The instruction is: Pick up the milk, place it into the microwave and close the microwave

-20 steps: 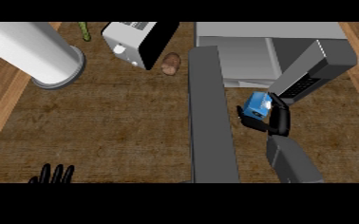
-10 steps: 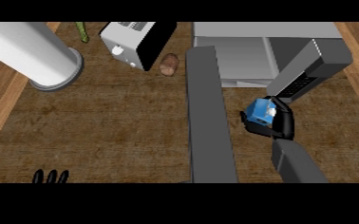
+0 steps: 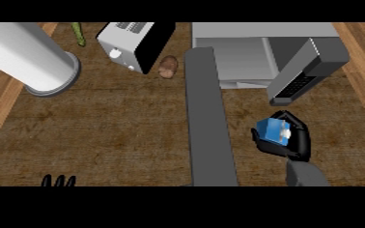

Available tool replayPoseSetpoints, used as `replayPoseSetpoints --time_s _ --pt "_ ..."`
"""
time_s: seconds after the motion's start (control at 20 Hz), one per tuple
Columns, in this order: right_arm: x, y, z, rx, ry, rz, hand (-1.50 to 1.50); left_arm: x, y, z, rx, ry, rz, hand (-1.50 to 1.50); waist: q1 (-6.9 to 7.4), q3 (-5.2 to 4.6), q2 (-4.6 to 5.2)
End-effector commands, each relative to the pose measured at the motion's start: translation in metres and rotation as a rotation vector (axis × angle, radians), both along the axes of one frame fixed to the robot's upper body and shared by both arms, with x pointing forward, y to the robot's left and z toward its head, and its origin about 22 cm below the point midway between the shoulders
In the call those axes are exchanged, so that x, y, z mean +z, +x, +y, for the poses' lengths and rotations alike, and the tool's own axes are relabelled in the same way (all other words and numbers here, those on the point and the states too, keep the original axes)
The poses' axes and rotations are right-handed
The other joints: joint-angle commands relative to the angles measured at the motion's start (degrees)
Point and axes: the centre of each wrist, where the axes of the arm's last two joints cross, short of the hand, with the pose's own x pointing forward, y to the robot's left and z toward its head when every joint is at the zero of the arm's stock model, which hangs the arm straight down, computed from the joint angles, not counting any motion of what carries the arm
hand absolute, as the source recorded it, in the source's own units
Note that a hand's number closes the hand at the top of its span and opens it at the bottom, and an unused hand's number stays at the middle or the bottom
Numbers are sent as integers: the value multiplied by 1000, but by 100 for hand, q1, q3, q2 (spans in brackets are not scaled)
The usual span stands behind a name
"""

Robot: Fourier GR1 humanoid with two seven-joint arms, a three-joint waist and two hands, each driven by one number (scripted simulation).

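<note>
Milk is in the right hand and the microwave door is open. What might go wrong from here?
1. The milk sits in the right hand just below the dark panel of the microwave; a straight move forward may clip that panel.
2. The open door runs close along the hand's left side, so a wide swing toward the opening may knock the milk against it.
</note>
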Motion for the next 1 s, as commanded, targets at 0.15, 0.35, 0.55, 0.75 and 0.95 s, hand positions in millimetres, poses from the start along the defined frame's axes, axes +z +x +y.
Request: replayPoseSetpoints --time_s 0.15,0.35,0.55,0.75,0.95 --pt "35 -41 5 88 32 -8 150 11 -4 -12 16 8 -5 -150 7 2 4" --pt "54 -45 30 162 202 -43 150 8 -9 -3 43 -13 -13 -150 22 2 3" --pt "76 -37 30 182 260 -52 150 20 -1 3 53 7 -6 -150 62 9 31" --pt "76 -32 59 141 190 -50 150 4 -9 9 47 -11 11 -150 92 9 34" --pt "99 1 86 122 118 -43 150 2 -15 5 51 -8 -5 -150 131 9 36"
